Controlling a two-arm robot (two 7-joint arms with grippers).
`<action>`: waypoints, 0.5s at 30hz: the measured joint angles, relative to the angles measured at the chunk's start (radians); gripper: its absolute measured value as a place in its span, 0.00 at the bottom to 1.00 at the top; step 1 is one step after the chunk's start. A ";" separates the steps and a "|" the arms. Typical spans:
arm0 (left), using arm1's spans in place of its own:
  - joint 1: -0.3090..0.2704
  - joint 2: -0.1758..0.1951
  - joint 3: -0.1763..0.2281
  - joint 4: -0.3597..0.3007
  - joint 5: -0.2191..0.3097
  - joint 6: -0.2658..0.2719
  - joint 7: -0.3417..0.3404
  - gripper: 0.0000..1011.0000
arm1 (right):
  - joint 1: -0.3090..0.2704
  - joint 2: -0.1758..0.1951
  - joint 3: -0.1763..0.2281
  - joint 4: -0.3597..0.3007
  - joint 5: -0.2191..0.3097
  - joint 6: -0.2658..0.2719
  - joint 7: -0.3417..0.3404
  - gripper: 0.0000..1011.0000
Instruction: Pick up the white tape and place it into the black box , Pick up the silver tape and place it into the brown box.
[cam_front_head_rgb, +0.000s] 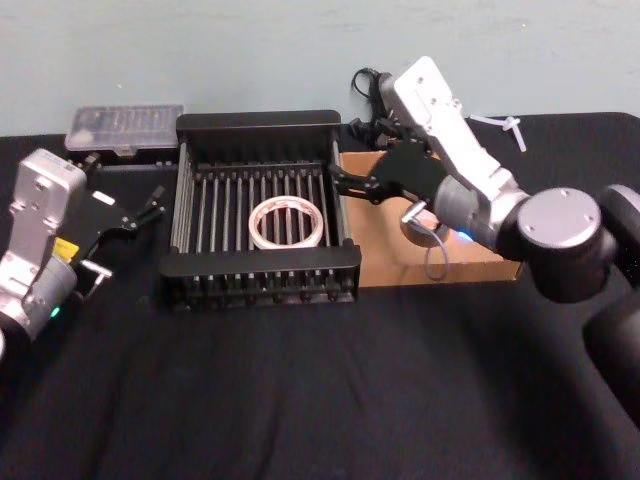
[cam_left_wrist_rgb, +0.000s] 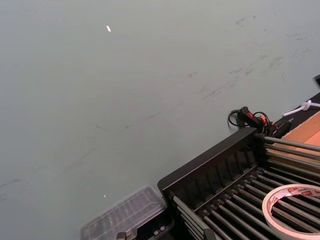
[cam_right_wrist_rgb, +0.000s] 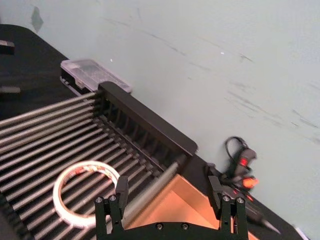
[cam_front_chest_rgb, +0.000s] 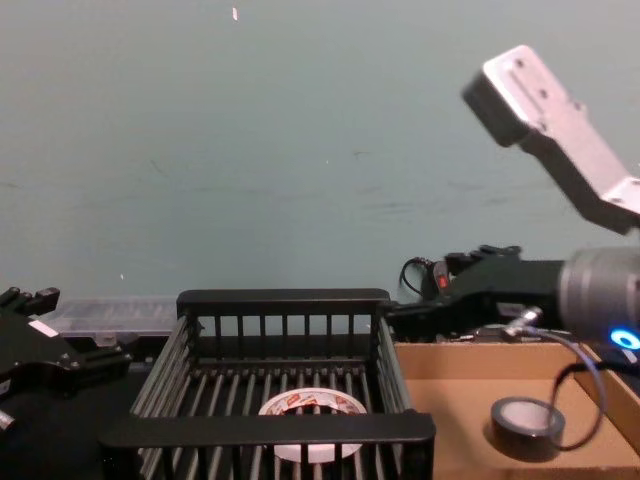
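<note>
On the black tabletop (cam_front_head_rgb: 320, 400), the white tape (cam_front_head_rgb: 287, 222) is lying flat inside the black box (cam_front_head_rgb: 258, 124); at its 3 o'clock, the silver tape (cam_front_chest_rgb: 527, 421) is sitting in the brown box (cam_front_chest_rgb: 470, 400). The right gripper (cam_front_head_rgb: 338, 181) is hovering above with fingers spread, empty; the left gripper (cam_front_head_rgb: 150, 210) is idling at 9 o'clock, fingers parted.

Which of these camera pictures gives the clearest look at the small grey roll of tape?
The chest view: the silver tape lies flat and whole on the floor of the brown box, its pale core visible. In the head view the right arm covers most of the box, so the roll can only partly be made out there. The wrist views give no look at it.
</note>
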 joint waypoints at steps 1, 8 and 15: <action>0.000 0.000 0.000 0.000 0.000 0.000 0.000 0.99 | -0.019 0.010 0.009 -0.023 -0.004 0.004 -0.006 0.99; 0.000 0.000 0.000 0.000 0.000 0.000 0.000 0.99 | -0.118 0.053 0.067 -0.131 -0.013 0.020 -0.030 0.99; 0.000 0.000 0.000 0.000 0.000 0.000 0.000 0.99 | -0.199 0.081 0.114 -0.194 -0.033 0.021 -0.060 0.99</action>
